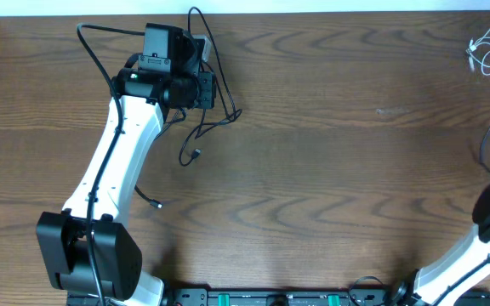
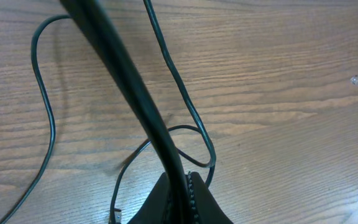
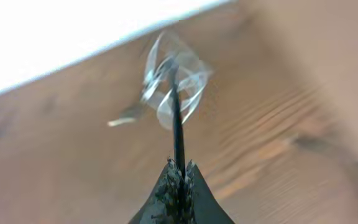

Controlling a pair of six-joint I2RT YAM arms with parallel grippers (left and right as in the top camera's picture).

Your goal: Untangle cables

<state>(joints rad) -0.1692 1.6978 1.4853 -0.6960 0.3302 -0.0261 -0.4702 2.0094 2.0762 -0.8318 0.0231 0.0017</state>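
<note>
Well apart from the white coil (image 1: 487, 49), the left gripper (image 2: 182, 190) is clenched on a black cable (image 2: 135, 81), with thin black loops (image 2: 45, 118) on the table (image 1: 356, 170) below. Near that coil, the right gripper (image 3: 180, 174) pinches a second black cable (image 3: 178, 124).

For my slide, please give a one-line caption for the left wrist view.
Left hand closed on a black cable, loose cable loops on the wooden table.
</note>
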